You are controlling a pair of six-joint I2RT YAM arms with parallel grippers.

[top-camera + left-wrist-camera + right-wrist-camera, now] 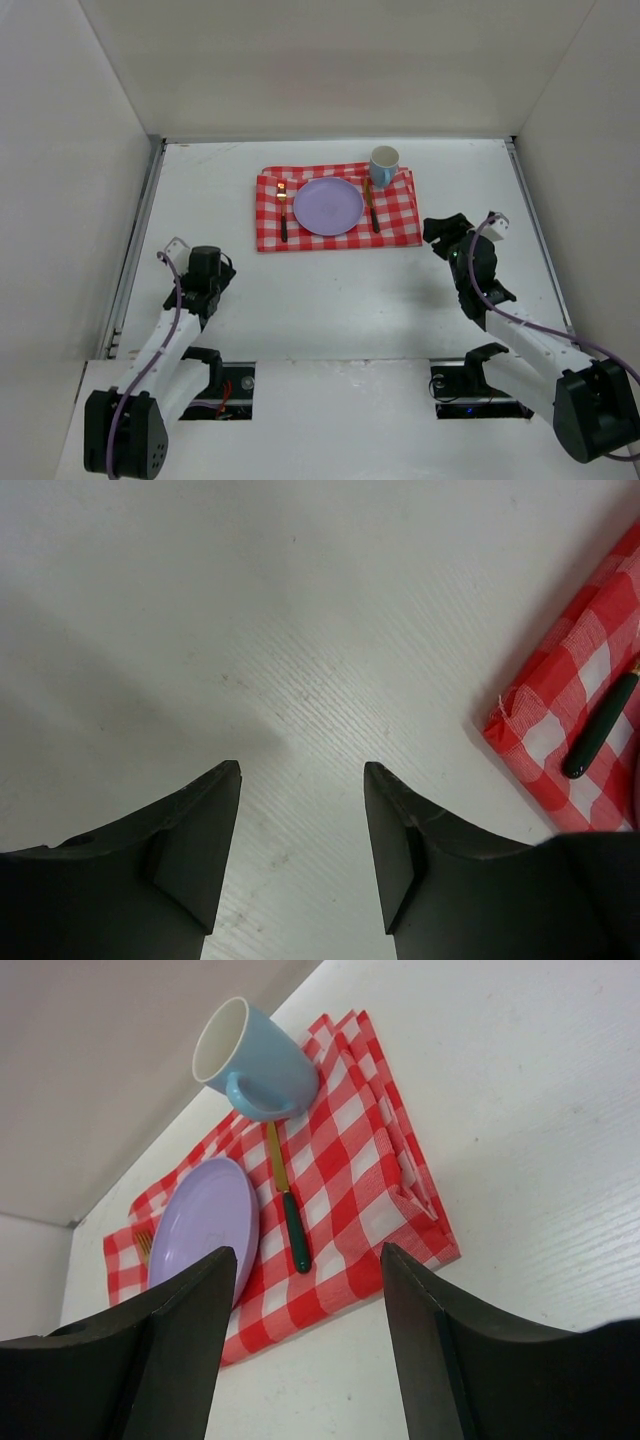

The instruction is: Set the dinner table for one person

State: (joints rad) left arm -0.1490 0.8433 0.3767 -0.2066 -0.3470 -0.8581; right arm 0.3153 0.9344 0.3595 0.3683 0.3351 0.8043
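Note:
On the white dinner table (330,290) lies a red-and-white checked cloth (395,215). A purple plate (328,206) sits at its middle. A fork (282,212) lies left of the plate and a green-handled knife (371,207) right of it. A light blue mug (384,165) stands at the cloth's far right corner. My left gripper (212,262) hovers open over bare table, near-left of the cloth (560,730), with nothing between its fingers (200,830). Near-right of the cloth, my right gripper (445,232) stands open and empty, facing the mug (255,1060), plate (200,1225) and knife (290,1215).
White walls enclose the table on the left, back and right. Thin metal rails (140,240) run along its sides. The cloth's right edge is folded into layers (405,1160). Both arm bases sit at the near edge.

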